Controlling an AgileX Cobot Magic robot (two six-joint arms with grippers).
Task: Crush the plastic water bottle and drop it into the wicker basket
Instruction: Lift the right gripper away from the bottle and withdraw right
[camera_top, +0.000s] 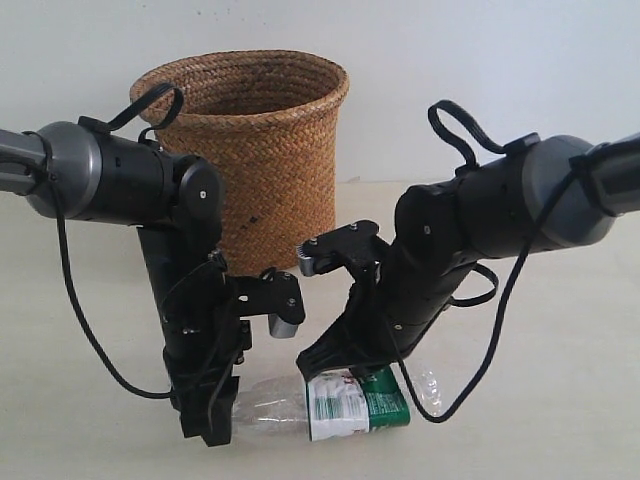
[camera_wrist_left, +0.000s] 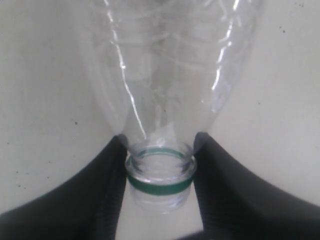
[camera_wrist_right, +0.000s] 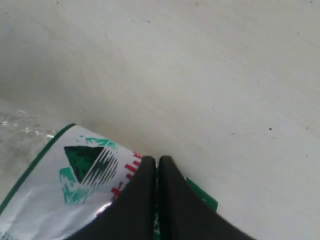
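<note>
Bottle: the bottle (camera_top: 272, 408) lies on its side on the table (camera_top: 560, 400) at the very front. Its neck points toward your left arm and its base toward your right.
Left gripper: the left gripper (camera_wrist_left: 160, 172) is clamped on the neck (camera_wrist_left: 160, 161), with one finger pressed to each side just above the green ring (camera_wrist_left: 160, 186). No cap shows and the mouth looks open.
Right gripper: the right gripper (camera_wrist_right: 156, 170) sits over the label (camera_wrist_right: 85, 172) with its fingers (camera_wrist_right: 140, 200) closed almost tip to tip. You cannot tell whether a fold of plastic is nipped between them.
Handling: expect a very light, thin-walled bottle. The clear body is soft and springy and will likely buckle easily, while the neck is the stiff part. With the mouth open, air should escape as you squeeze.
Where to hold: keep the neck as your anchor, since it will not collapse or slide much. The glossy label is probably slippery, so press on the body rather than trying to pinch it there.
Basket: the basket (camera_top: 260, 150) stands upright behind both arms, well apart from the bottle, with its rim above the grippers. You will need a clear lift to get the bottle over it.
</note>
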